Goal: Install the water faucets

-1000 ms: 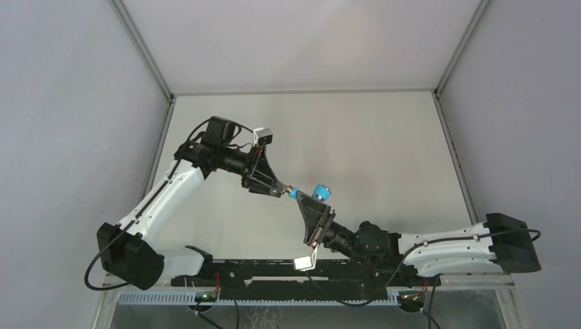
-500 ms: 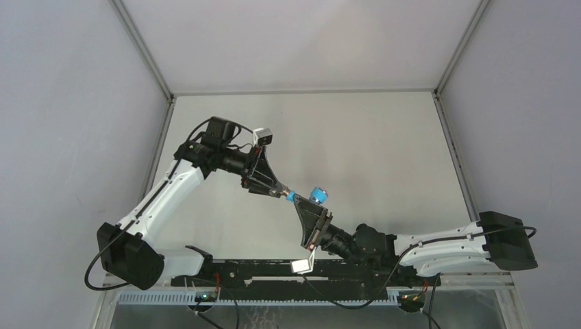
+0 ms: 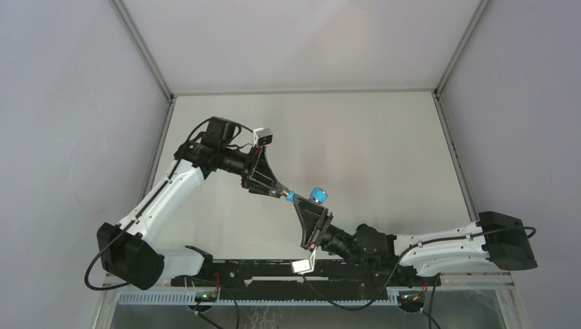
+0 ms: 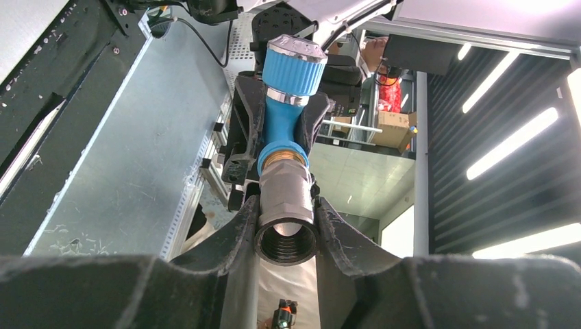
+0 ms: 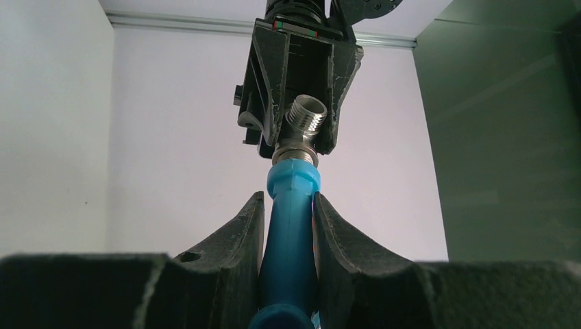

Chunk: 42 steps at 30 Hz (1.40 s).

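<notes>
two robot arms meet in mid-air above the middle of a pale surface [image 3: 384, 151]. my left gripper [image 4: 286, 226] has its jaws drawn narrow around a small grey metal fitting [image 4: 286, 202], whose open threaded mouth faces that wrist camera. my right gripper [image 5: 288, 223] has its jaws clamped on the stem of a bright blue tap [image 4: 282, 127]. the tap's ribbed knob [image 4: 295, 63] sticks out just right of the joint. tap and fitting touch end to end, in line; i cannot tell how far the threads have engaged. both parts look light and rigid. the metal is probably slick, so i would hold its flats. the plastic stem should take a firmer squeeze.
</notes>
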### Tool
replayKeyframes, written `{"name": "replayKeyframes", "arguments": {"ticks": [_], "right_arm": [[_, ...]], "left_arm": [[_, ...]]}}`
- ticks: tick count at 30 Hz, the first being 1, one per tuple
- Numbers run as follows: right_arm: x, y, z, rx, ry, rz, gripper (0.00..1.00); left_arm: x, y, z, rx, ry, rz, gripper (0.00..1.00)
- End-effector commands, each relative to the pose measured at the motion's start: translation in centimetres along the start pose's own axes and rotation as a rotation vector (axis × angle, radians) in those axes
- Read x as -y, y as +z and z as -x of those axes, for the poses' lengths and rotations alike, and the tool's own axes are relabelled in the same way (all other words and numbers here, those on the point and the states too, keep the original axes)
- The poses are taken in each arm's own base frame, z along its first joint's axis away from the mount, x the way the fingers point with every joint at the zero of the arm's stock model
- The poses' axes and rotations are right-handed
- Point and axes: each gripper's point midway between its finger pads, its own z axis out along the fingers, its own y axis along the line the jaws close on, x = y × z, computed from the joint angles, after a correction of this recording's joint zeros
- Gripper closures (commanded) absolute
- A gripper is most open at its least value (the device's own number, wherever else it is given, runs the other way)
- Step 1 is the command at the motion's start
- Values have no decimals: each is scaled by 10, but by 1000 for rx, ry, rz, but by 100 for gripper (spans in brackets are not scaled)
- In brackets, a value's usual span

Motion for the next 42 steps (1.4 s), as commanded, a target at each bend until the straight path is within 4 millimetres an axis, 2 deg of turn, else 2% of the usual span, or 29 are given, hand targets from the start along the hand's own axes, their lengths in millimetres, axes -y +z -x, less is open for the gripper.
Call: {"name": "replayKeyframes", "arguments": {"ticks": [1, 12, 21, 29, 42], "right_arm": [[14, 3, 3, 23, 89, -63, 100], [15, 4, -2, 23, 264, -89, 100], [9, 11, -4, -4, 398, -80, 100], [29, 11, -5, 19, 657, -144, 100], [34, 11, -15, 32, 967, -174, 100]], "left_arm": [[17, 0, -13, -43, 84, -41, 100], [17, 0, -13, -32, 127, -33, 100], [22, -1, -13, 2, 178, -36, 100], [25, 0, -10, 38, 230, -45, 100], [38, -1, -5, 104, 303, -81, 100]]}}
